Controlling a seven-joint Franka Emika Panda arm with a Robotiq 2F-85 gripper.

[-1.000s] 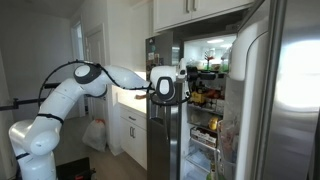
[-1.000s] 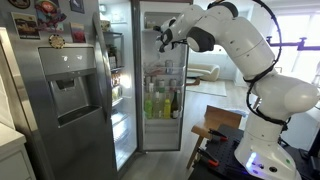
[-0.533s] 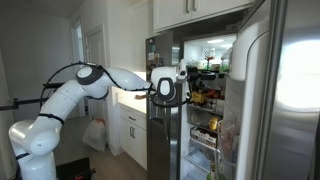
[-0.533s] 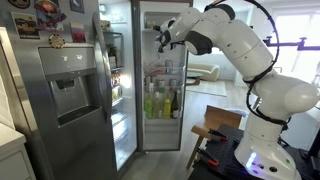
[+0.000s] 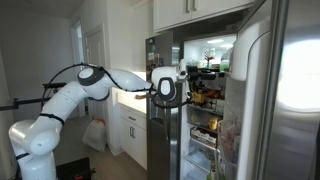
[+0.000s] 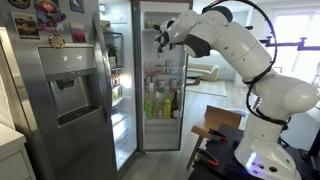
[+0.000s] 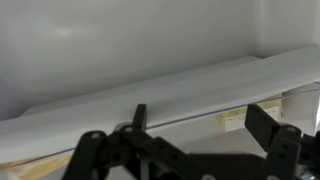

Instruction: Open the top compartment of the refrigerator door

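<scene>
The stainless-steel refrigerator (image 5: 292, 90) stands open, its lit interior (image 5: 207, 60) full of food. In an exterior view its freezer door with dispenser (image 6: 62, 95) is at the left and the open door with bottle shelves (image 6: 160, 100) faces the camera. My gripper (image 6: 160, 38) is at the top of that open door, also seen in the other exterior view (image 5: 184, 86). In the wrist view the gripper (image 7: 200, 128) is open, its fingers (image 7: 262, 125) spread just in front of a long white compartment cover (image 7: 200, 80). Nothing is held.
White cabinets (image 5: 190, 10) hang above the fridge and a white counter with drawers (image 5: 132, 125) stands beside it. A white bag (image 5: 95, 133) lies on the floor. A wooden stool (image 6: 212, 135) stands by the robot base (image 6: 262, 150).
The arm has barely moved; the gripper stays open at the door's top compartment.
</scene>
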